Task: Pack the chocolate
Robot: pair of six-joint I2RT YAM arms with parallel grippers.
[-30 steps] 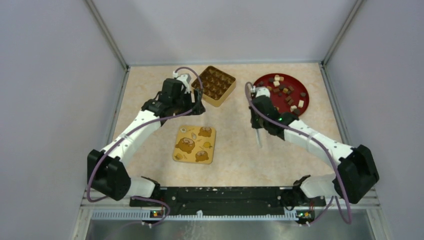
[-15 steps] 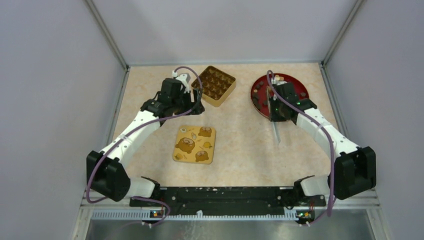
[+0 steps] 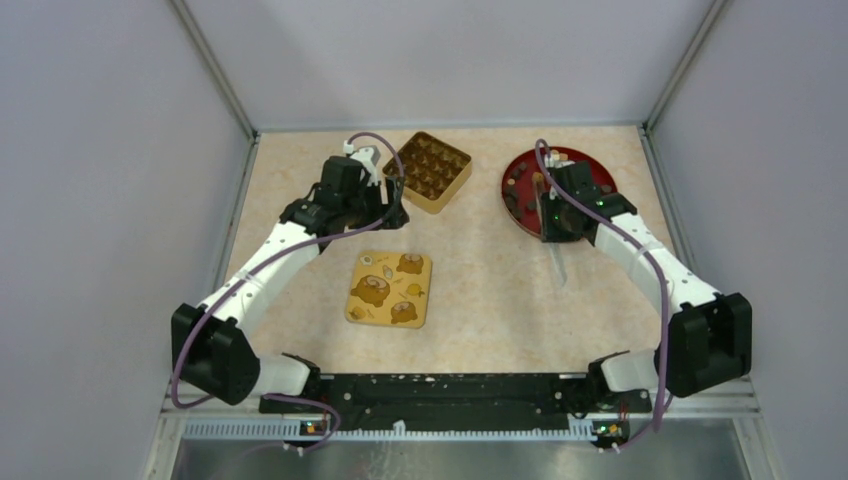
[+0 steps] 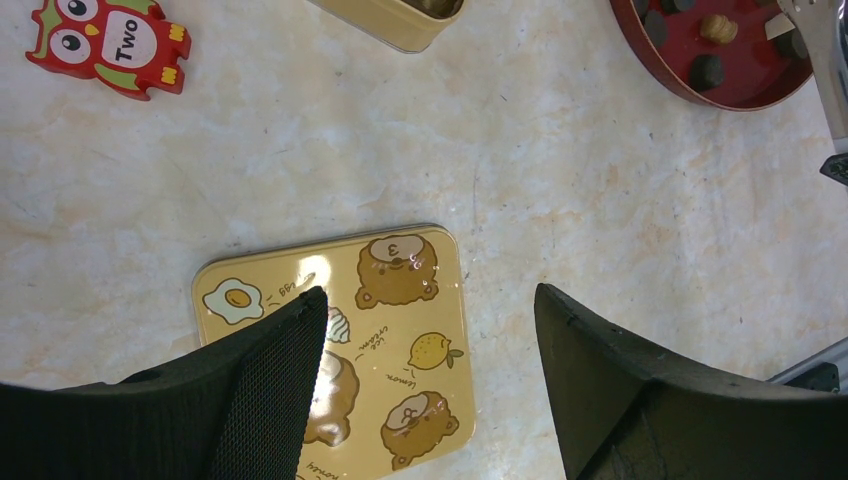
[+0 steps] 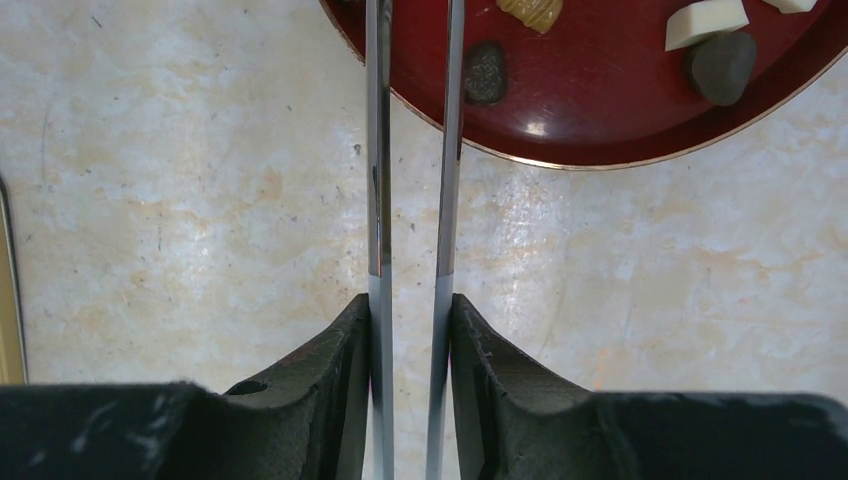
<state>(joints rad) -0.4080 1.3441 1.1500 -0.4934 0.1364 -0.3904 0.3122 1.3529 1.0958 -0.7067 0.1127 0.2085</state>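
The square yellow lid printed with brown cartoon bears (image 4: 400, 340) lies flat on the beige marbled tabletop (image 3: 480, 290), lower centre of the top view, off its tin. The left gripper (image 4: 430, 295) hangs over it with its fingers wide apart and nothing between them. Right of centre, the right gripper (image 5: 410, 305) has its fingers pressed against a pair of long metal tweezers (image 5: 377, 150), whose two blades stand a little apart. They reach up the wrist frame over the rim of the round dark-red plate (image 5: 600, 100). Nothing shows between the blades, though their tips run out of frame.

The chocolate (image 5: 486, 72) is on that plate at the upper right. Dark lumps, a tan one and a couple of cream-white blocks are loose. At upper centre, the open gold square tin (image 4: 400, 25) shows rows of compartments with brown in them. How many are filled cannot be told.

Packing looks partly done at most. A good share of pieces is left to move across, and the lid has yet to go on.
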